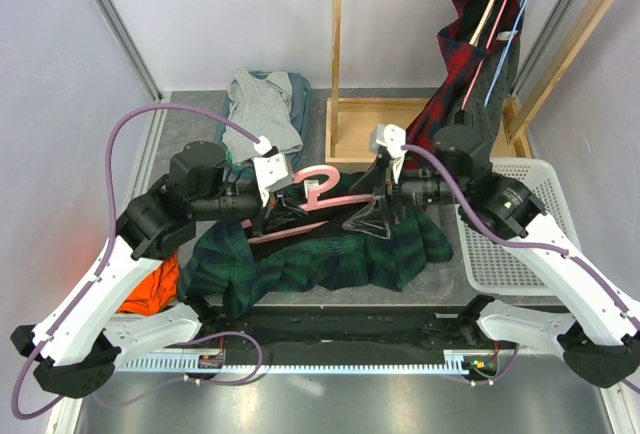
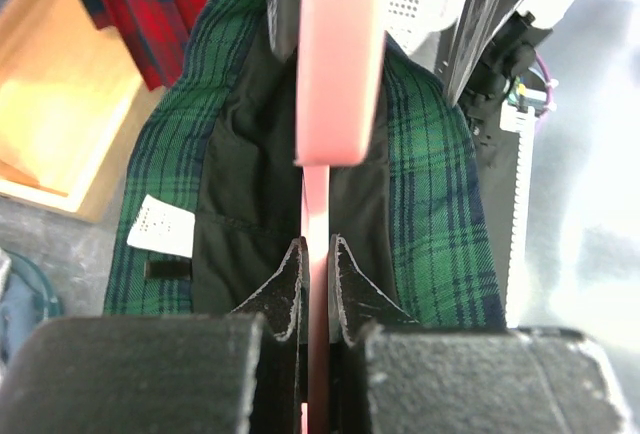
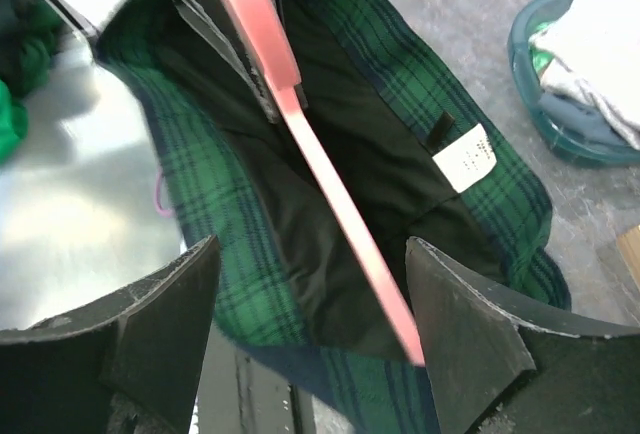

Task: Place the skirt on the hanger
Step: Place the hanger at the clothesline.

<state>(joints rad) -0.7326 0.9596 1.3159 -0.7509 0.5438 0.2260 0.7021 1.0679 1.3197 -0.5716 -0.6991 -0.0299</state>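
The left tool [image 2: 315,284] is clenched on the thin bar of the pink hanger [image 2: 340,54], pinching it from both sides. The right tool [image 3: 312,269] stands released, its jaws spread wide to either side of the same bar and gripping nothing. Directly beneath the hanger lies the green plaid skirt [image 3: 210,214], slumped on the desk [image 3: 470,4] with its waist gaping. One end of the hanger reaches into the black lining [image 3: 380,154], and a white label [image 3: 468,157] sits on the inner rim just beside the hanger. The skirt looks light, soft and limp, its lining probably slippery, so it should sag wherever unsupported. The doubled waist rim near the hanger appears the firmest place to pinch.
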